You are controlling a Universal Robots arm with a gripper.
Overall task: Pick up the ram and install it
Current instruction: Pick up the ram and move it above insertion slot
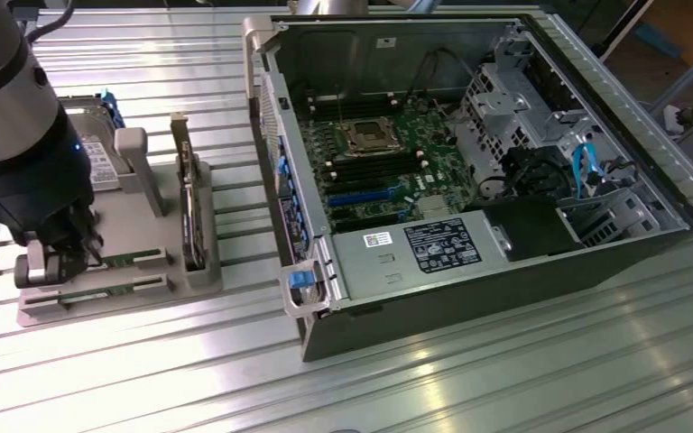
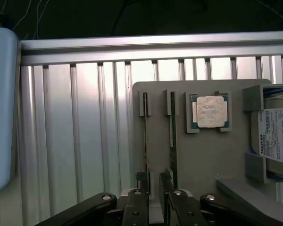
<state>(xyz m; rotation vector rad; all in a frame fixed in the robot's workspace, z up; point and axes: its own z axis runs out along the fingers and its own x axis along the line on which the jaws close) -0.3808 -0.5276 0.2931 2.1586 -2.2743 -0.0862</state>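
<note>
A ribbed aluminium table (image 1: 467,361) is spreading across the whole scene, its long grooves running from the exterior view's left to its right. Overhead light is glaring off the near slats in pale patches. Past the table's far right corner, a brownish floor (image 1: 653,68) is showing. In the wrist view, beyond the table's edge rail (image 2: 132,47), the room is lying in darkness.

light: bright, from above
glare: pale sheen on the ribbed table (image 1: 467,361)
shadow: wrist view's background is dark
</note>
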